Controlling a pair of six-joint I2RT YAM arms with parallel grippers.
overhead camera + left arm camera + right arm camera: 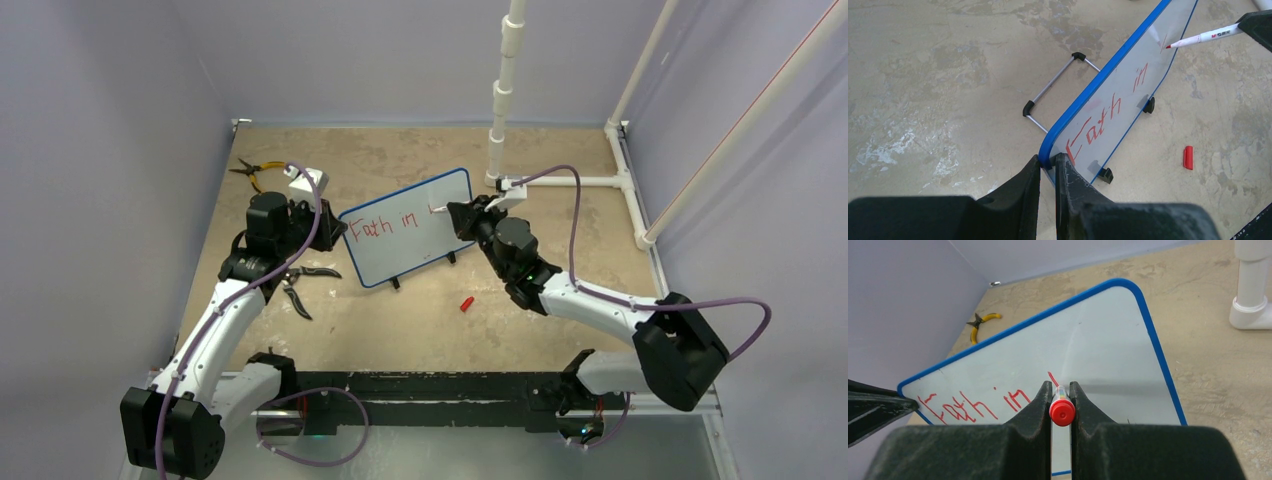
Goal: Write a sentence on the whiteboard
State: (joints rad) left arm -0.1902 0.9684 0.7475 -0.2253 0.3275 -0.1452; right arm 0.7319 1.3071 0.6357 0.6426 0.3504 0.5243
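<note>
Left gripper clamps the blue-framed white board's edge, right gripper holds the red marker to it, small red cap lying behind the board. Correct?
No: the small red cap lies in front of the blue-framed white board, on its lettered side, per the top external view. Rest stands.

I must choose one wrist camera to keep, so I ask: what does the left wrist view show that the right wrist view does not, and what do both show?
Only the left wrist view: a red cap lying on the table, and the wire stand behind the whiteboard. Only the right wrist view: yellow pliers and a white pipe base. Both: the whiteboard, its red lettering, and the marker gripped by the right tool.
</note>
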